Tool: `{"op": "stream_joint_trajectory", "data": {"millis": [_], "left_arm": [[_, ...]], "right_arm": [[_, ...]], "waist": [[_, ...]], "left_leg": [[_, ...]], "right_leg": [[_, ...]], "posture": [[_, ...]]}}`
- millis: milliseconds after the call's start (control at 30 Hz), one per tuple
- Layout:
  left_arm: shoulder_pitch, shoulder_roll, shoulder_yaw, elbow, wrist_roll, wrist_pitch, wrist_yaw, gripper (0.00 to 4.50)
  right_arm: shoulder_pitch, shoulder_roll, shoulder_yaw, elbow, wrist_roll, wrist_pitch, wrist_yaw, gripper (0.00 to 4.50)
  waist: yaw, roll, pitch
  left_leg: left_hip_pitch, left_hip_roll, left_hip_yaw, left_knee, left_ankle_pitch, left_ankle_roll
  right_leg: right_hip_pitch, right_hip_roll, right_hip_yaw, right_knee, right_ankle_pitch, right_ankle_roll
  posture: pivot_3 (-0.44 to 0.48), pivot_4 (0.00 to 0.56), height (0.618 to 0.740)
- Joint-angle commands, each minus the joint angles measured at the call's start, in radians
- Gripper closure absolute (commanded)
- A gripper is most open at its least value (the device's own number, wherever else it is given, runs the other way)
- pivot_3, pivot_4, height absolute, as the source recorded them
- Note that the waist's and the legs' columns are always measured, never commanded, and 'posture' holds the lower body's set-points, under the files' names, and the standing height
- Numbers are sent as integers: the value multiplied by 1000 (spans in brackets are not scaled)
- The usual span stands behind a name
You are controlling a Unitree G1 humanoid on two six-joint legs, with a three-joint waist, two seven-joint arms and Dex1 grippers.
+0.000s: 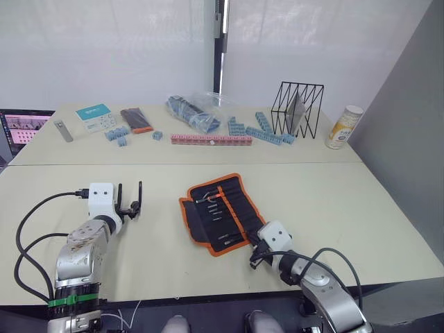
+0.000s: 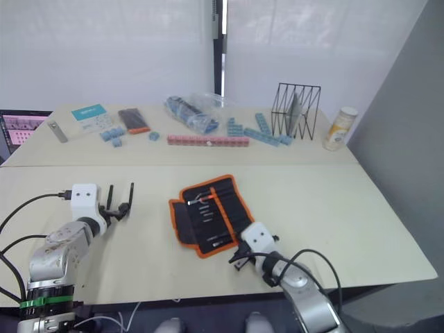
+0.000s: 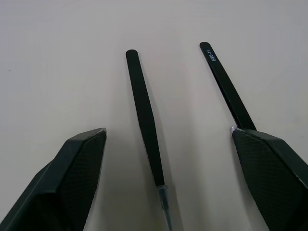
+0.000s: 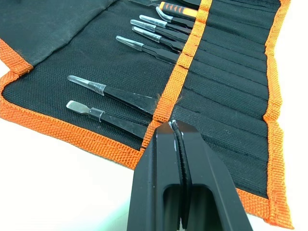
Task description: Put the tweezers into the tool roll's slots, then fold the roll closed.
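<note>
Left gripper is over bare tabletop with its jaws spread wide. In the left wrist view two tweezers lie flat on the table: one tweezer sits in the open gap between the fingers, touching neither, and the second tweezer runs up to the tip of one finger. Plenty of free table on every side of this gripper.

Over to the right gripper: jaws pressed together, nothing between them, tips at the tool roll's orange inner stripe, close to the roll's near orange-edged corner. The roll lies open and flat, well apart from the left gripper. Just beyond those closed tips, several tools sit in the slots, their pointed ends poking out onto the flap. More slots beyond them look unfilled.

The pale table is open to the right of the roll and in front of it up to the seam with a second table behind. That back table carries blue blocks, a pink strip of blocks, a clear bag, a black wire rack, a canister and a small black-and-orange case. White wall behind.
</note>
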Motion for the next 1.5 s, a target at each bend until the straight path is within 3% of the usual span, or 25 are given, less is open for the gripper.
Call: {"op": "stream_joint_trajectory", "data": {"millis": [33, 333, 533, 800, 900, 1067, 1267, 1500], "left_arm": [[0, -11, -8, 27, -5, 32, 13, 1629], [-17, -12, 17, 69, -7, 42, 38, 4486], [-34, 30, 16, 60, 10, -26, 18, 4486], [-60, 173, -6, -113, -34, -187, -161, 4486], [-90, 182, -61, -188, -123, -191, -302, 4486], [-133, 192, -155, -276, -365, 33, -513, 4486], [-135, 349, -353, -310, -350, 105, -686, 4486], [-233, 416, -529, -303, -269, 102, -766, 4486]], "right_arm": [[60, -11, 69, 126, -27, 106, 19, 4500], [62, -10, 68, 127, -26, 102, 18, 4500], [59, -10, 67, 131, -26, 101, 18, 4500], [62, -20, 59, 125, -23, 105, 24, 4500], [59, -23, 58, 124, -22, 107, 28, 4500], [59, -30, 59, 116, -22, 114, 36, 4500], [55, -33, 58, 115, -23, 117, 43, 4500], [54, -23, 60, 118, -28, 114, 30, 4500]], "waist": [[-1, 0, 0], [-3, 0, 0], [-2, 1, 0], [-5, -7, 3], [-4, -7, 3], [-9, -7, 3], [-11, -7, 4], [-9, -8, 5]], "left_leg": [[0, 0, 0, 0, 0, 0], [0, 0, 0, -1, 0, 0], [0, 0, 0, 0, 0, 0], [-3, 0, 0, -2, -1, -2], [-3, 0, 0, -3, -2, -2], [-3, 0, 1, -3, -2, -3], [-2, 0, 1, -5, -3, -1], [-3, 0, 0, -3, -5, -1]], "right_leg": [[0, 0, 0, 0, 0, 0], [0, 0, 0, 0, 0, 0], [0, 0, 0, 0, 0, 0], [-3, -1, 0, -2, 0, 0], [-3, -1, 0, -1, 0, 0], [-3, -1, 1, -2, 0, 0], [-4, 1, 2, -1, 0, 0], [-5, 1, 2, -2, 0, 0]], "posture": [[0, 150, 737], [0, 150, 737], [0, 150, 737], [0, 150, 737], [0, 150, 737], [0, 150, 737], [0, 150, 737], [0, 150, 737]]}}
